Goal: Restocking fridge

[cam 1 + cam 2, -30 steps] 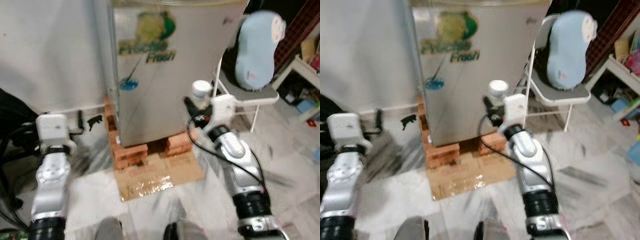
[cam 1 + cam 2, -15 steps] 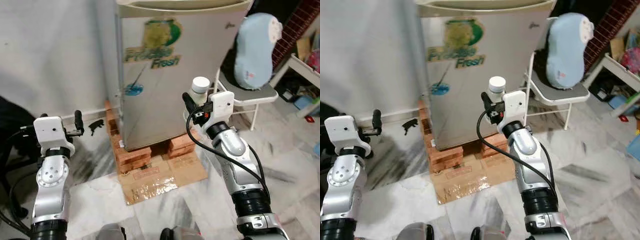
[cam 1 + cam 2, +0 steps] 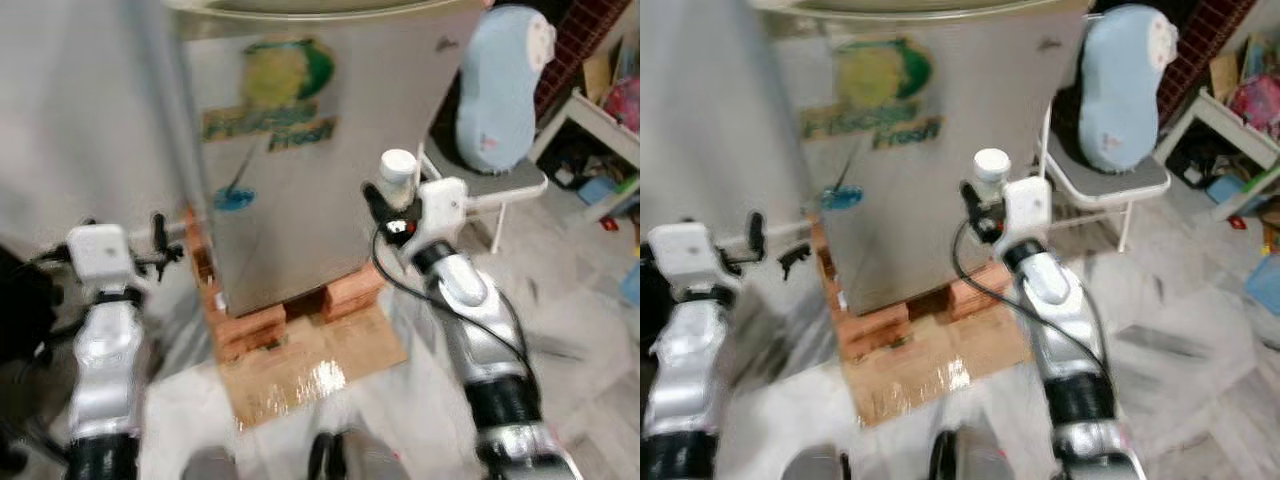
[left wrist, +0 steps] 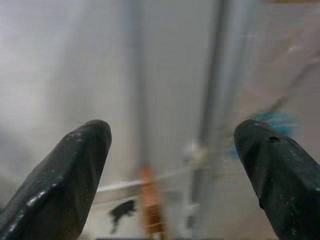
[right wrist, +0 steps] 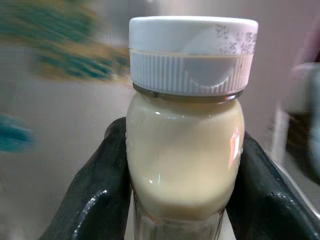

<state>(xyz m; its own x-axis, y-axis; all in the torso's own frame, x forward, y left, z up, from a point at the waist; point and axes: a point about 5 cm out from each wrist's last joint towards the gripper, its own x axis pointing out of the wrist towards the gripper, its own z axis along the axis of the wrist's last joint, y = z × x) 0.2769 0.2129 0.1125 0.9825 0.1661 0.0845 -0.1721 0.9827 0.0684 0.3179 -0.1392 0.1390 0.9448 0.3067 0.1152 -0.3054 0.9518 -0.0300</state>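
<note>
right gripper (image 5: 180,165) is clamped around a white-capped jar (image 5: 186,125) of creamy stuff, held up just in front of the closed fridge (image 3: 320,150). left gripper (image 4: 175,160) spread wide, empty. guessing the door needs opening next.

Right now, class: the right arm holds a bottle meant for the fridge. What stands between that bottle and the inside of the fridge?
The fridge's closed door. The bottle, white-capped and cream-filled, sits clamped in the right gripper in front of that door. The left gripper, jaws apart, faces the door's edge.
</note>
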